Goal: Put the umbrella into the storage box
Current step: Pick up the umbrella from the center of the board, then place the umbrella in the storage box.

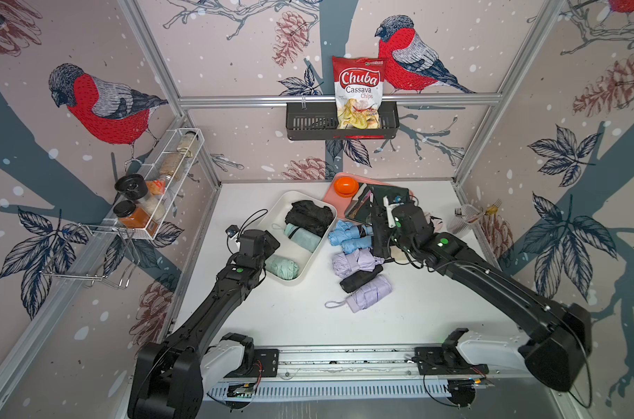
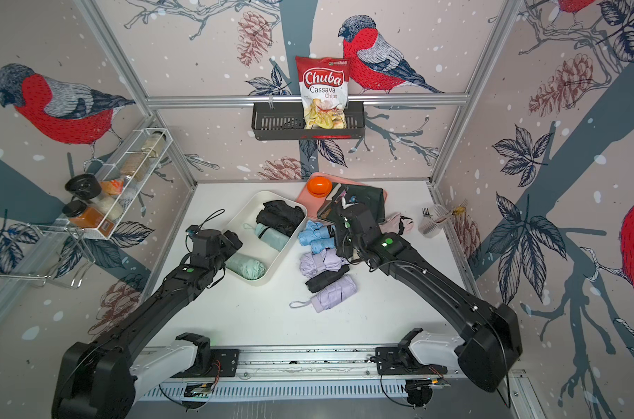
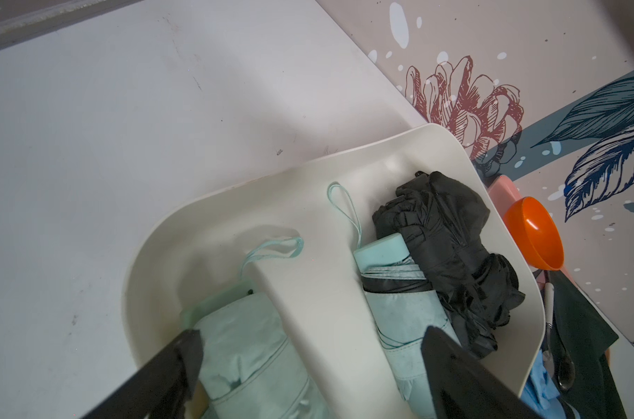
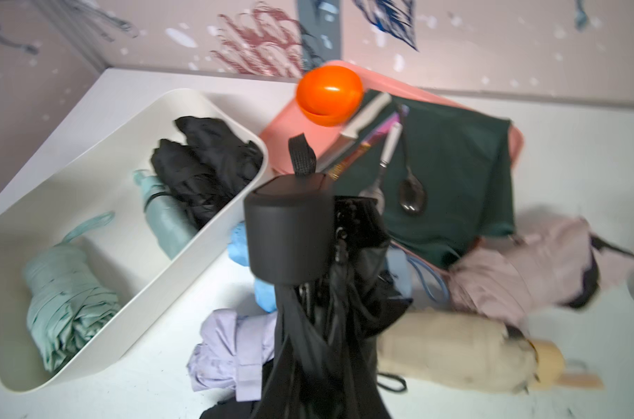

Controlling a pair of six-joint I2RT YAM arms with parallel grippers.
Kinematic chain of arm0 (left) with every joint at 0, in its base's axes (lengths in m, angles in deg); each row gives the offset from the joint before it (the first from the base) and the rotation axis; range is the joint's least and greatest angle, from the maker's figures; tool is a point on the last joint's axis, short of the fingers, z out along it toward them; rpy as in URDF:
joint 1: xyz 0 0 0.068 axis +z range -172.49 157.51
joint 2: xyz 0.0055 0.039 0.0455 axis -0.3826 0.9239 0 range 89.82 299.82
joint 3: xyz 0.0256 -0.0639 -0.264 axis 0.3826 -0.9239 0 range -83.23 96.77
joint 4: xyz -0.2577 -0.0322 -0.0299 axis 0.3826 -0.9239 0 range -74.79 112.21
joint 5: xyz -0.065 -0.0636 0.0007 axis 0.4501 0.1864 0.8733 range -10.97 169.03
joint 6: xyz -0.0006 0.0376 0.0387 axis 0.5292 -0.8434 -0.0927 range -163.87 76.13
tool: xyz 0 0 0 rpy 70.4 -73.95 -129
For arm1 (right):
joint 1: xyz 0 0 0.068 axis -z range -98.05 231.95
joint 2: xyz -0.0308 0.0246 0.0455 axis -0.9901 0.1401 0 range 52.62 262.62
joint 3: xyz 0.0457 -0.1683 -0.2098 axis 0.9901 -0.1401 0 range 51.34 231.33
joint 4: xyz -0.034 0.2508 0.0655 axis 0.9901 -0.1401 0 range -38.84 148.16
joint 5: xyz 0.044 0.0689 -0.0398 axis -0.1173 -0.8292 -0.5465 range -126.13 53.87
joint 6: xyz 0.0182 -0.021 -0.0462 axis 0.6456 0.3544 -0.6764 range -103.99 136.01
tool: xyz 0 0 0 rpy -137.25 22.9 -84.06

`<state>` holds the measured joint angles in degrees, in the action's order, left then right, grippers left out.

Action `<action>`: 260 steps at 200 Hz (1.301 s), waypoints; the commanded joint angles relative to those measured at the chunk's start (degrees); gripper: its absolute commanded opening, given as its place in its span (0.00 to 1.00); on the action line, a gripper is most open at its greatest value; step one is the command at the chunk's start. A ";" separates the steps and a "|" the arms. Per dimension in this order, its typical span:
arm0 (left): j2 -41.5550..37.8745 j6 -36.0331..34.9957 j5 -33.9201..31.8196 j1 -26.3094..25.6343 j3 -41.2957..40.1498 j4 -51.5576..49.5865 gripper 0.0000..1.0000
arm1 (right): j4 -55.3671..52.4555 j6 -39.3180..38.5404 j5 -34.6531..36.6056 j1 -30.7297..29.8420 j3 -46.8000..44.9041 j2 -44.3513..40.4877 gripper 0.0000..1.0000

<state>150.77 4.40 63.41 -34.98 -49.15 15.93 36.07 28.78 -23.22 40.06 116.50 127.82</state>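
Note:
The cream storage box [image 1: 276, 212] [image 2: 246, 214] lies left of centre and holds a mint umbrella [image 1: 282, 266], a pale teal one [image 1: 302, 235] and a black one [image 1: 310, 216]. My left gripper [image 3: 313, 335] hangs open over the box's near end, beside the mint umbrella [image 3: 242, 348], with nothing between its fingers. My right gripper [image 1: 384, 225] is shut on a black folded umbrella [image 4: 290, 235], held up above the pile to the right of the box; the fabric hides the fingers. Blue [image 1: 348, 235], lilac [image 1: 355, 263], black [image 1: 360, 279] and lilac [image 1: 369, 294] umbrellas lie on the table.
Behind the pile a pink tray [image 1: 331, 197] carries an orange bowl [image 1: 345, 186] and a dark green cloth [image 4: 453, 163] with cutlery. Beige [image 4: 453, 348] and pink [image 4: 526, 272] umbrellas lie under my right arm. A clear cup [image 1: 466, 217] stands far right. A black basket [image 1: 308, 123] hangs on the rear wall.

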 commanded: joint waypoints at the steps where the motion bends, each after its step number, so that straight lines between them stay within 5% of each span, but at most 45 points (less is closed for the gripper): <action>1: -0.57 1.37 -0.51 -0.01 -0.42 1.96 0.98 | 8.30 -14.43 -4.46 -2.88 6.29 6.63 0.00; 48: -1.01 4.02 -1.86 -0.03 -0.91 1.54 0.98 | 11.61 -28.13 -15.76 -7.09 22.92 23.28 0.00; 108: -1.25 5.25 -2.05 -0.01 -0.95 1.32 0.98 | 7.49 -31.75 -25.82 -8.90 41.89 40.67 0.00; 171: -2.68 5.59 -3.35 -0.03 -1.40 0.97 0.98 | -1.36 -33.43 -28.36 -10.88 54.99 53.55 0.00; 260: -2.59 5.61 -3.81 -0.04 -1.66 1.46 0.98 | -8.86 -33.21 -28.37 -11.61 61.12 61.58 0.00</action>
<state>148.04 10.13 60.68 -34.98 -50.83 15.91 27.79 -4.75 -50.72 28.76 176.80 188.78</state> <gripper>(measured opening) 0.977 0.172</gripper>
